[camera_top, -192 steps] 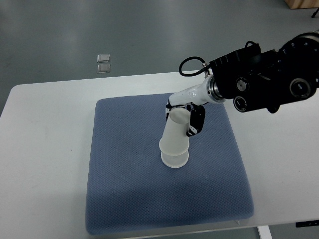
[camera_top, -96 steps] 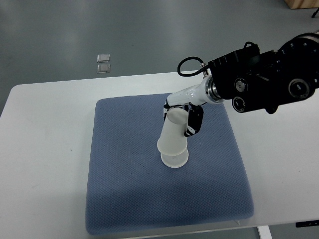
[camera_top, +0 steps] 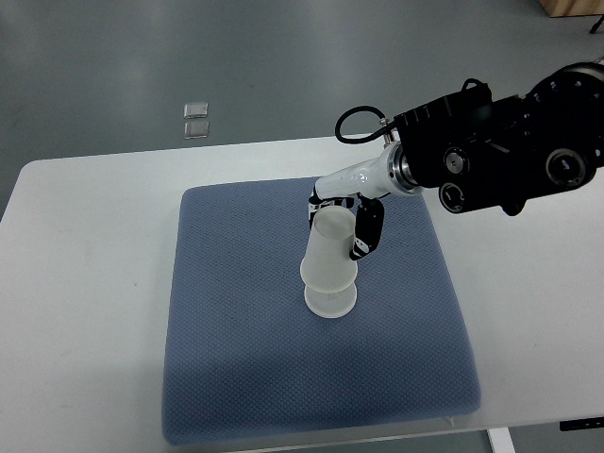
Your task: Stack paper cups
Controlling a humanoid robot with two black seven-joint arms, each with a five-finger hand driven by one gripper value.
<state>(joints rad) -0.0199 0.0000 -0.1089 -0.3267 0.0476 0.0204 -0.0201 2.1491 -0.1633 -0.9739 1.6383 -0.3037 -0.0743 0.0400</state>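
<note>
While the white desk [camera_top: 85, 283] fills most of the view, a blue padded mat [camera_top: 245, 359] lies square across its middle. Big black right arm [camera_top: 500, 156] reaches in from the far right, its white wrist angling down toward the mat's centre. And the right hand [camera_top: 347, 222] is clamped on the upper paper cup [camera_top: 329, 255], dark fingers [camera_top: 370, 231] wrapped around its closed top end! That cup is upside down, mouth lowest, tilted a touch, and it sits over the lower paper cup [camera_top: 330, 302], which stands mouth-down on the mat just right of centre. Only the lower cup's wide rim peeks out beneath. Beyond the desk's far edge, on the grey floor [camera_top: 283, 57], two small clear squares [camera_top: 195, 119] lie one behind the other.
</note>
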